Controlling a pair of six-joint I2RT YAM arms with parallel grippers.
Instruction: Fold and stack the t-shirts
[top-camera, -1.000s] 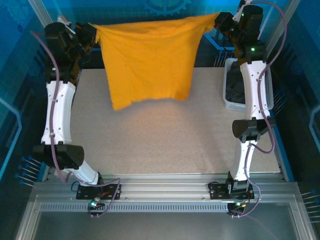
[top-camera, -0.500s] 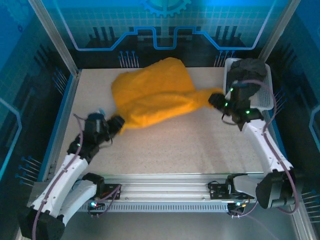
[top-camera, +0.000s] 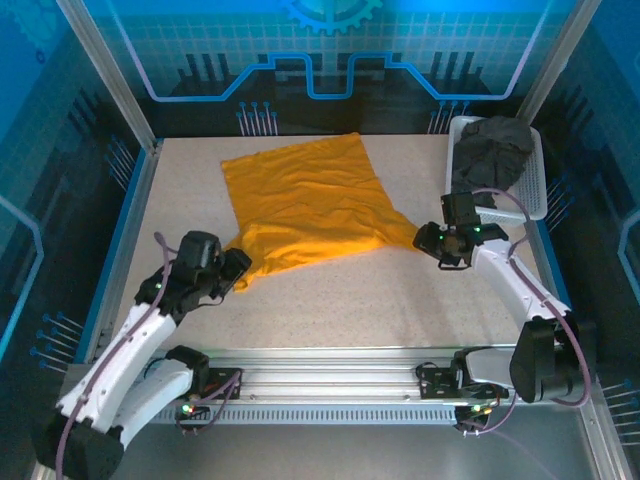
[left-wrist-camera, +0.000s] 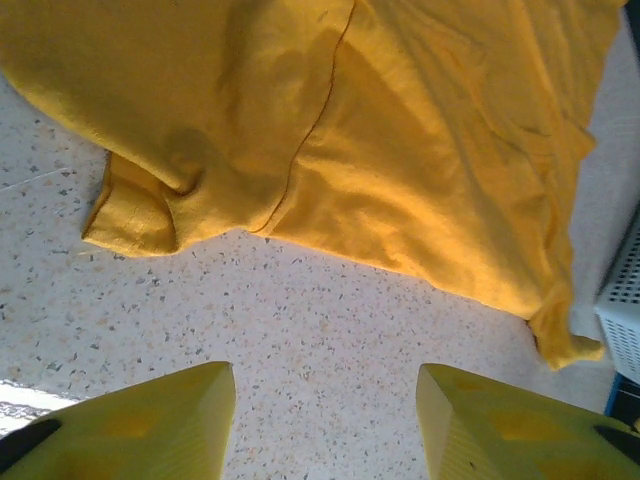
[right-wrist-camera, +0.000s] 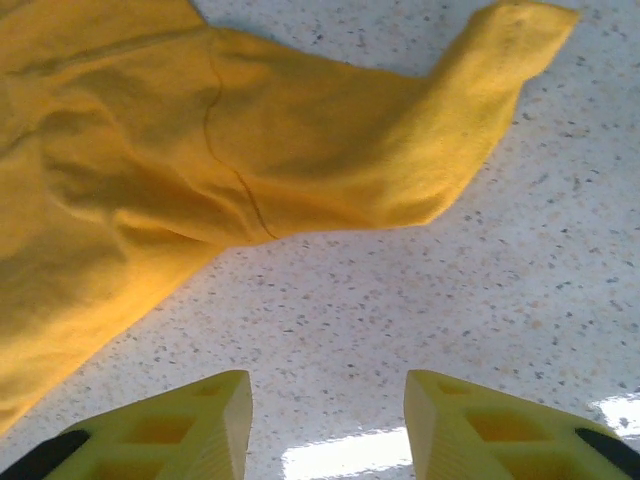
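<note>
The orange-yellow t-shirt (top-camera: 310, 205) lies spread and slightly wrinkled on the speckled table, its sleeves pointing toward the near corners. My left gripper (top-camera: 240, 268) sits low by the shirt's near-left sleeve, open. In the left wrist view the left gripper (left-wrist-camera: 325, 385) has only bare table between its fingers, and the sleeve (left-wrist-camera: 135, 215) lies just ahead. My right gripper (top-camera: 425, 240) is by the near-right sleeve, also open. In the right wrist view the right gripper (right-wrist-camera: 328, 390) is empty, with the sleeve (right-wrist-camera: 480, 80) ahead of it. The dark charcoal t-shirt (top-camera: 490, 150) lies bunched in the basket.
The white mesh basket (top-camera: 540, 175) stands at the back right, and its corner (left-wrist-camera: 625, 310) shows in the left wrist view. Blue frame walls close in the table on three sides. Bare tabletop (top-camera: 350, 300) stretches between the shirt and the arm bases.
A second ago both grippers held the orange shirt up at the back. They swung it down toward the front, let go, and the shirt now lies flat on the table.
</note>
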